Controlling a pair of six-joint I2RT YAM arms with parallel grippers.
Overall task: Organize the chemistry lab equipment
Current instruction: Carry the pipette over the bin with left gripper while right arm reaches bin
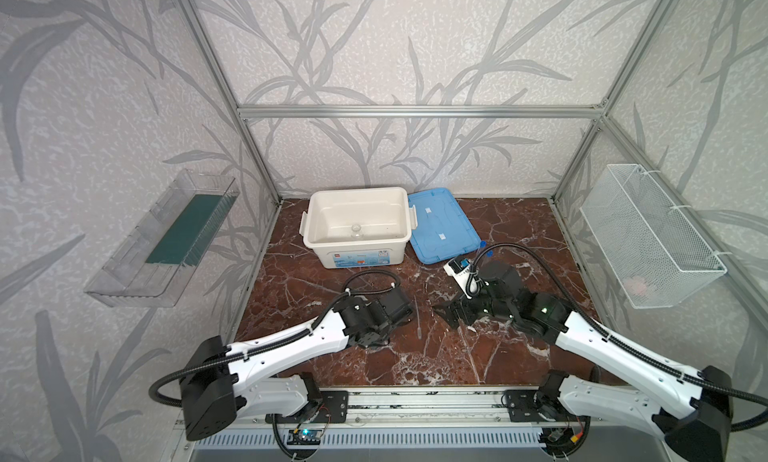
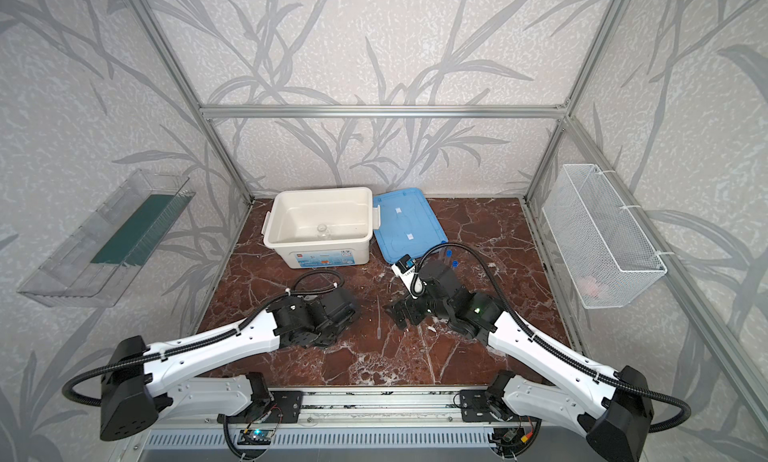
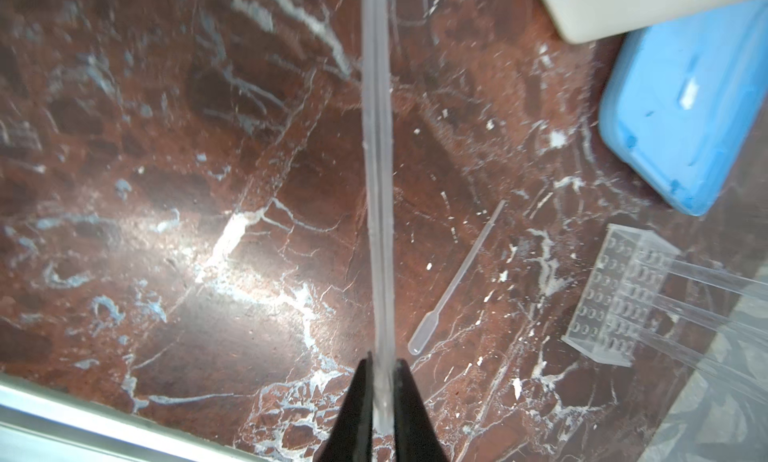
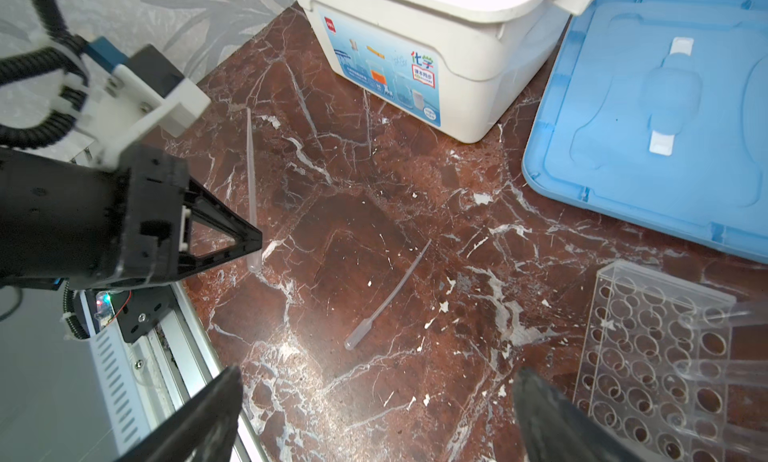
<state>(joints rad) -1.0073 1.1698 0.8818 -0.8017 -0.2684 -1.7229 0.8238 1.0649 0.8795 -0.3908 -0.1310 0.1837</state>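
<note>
My left gripper (image 3: 382,362) is shut on a clear dropper (image 3: 376,169), which also shows in the right wrist view as a dropper (image 4: 250,181) held crosswise above the marble. A second dropper (image 1: 417,318) (image 4: 386,298) lies flat on the table between the two grippers. My right gripper (image 4: 378,374) stands open just short of it, with nothing between its fingers. The clear grid-holed rack (image 4: 648,356) (image 3: 615,298) lies on its side beside the right gripper, with clear test tubes (image 3: 706,289) in it; their blue caps (image 2: 455,263) show past the arm. A small glass jar (image 1: 356,230) sits in the tub.
The white tub (image 1: 357,192) stands open at the back, its blue lid (image 1: 442,227) flat beside it. A wire basket (image 1: 648,235) hangs on the right wall and a clear shelf (image 1: 162,239) on the left. The metal rail (image 1: 415,401) runs along the front edge.
</note>
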